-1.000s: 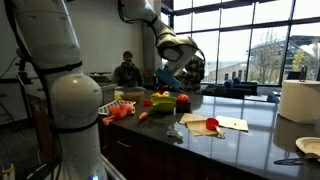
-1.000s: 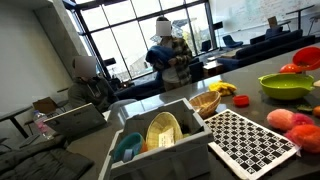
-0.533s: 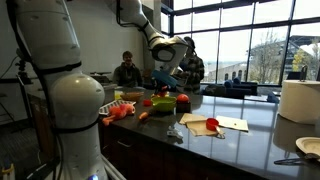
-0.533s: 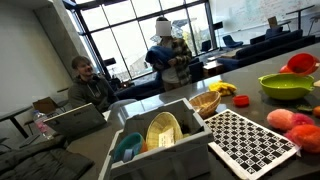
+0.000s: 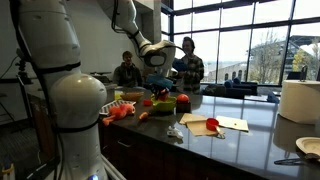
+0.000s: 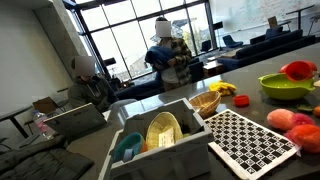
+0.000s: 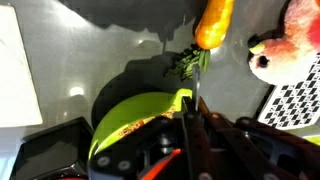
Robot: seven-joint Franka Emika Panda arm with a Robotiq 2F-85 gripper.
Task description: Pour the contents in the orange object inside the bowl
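Orange object (image 6: pixel 298 70): above bowl (image 6: pixel 280 87), right edge
Gripper (image 7: pixel 192 125): holding orange object
Progress: pour apparently under way or done

In an exterior view the dish rack (image 6: pixel 140 160) stands nearest, with a dish (image 6: pixel 163 132) upright inside it. The checkered mat (image 6: pixel 250 140) lies just right of the rack, and the basket (image 6: pixel 205 102) sits behind the mat. The bowl (image 6: pixel 283 86) is at the far right. In the wrist view a carrot (image 7: pixel 213 22) lies just beyond the bowl. In an exterior view a board (image 5: pixel 230 123) lies between the bowl and the paper towel roll (image 5: pixel 298 100) at the right, and toy foods (image 5: pixel 120 111) lie left of the bowl.
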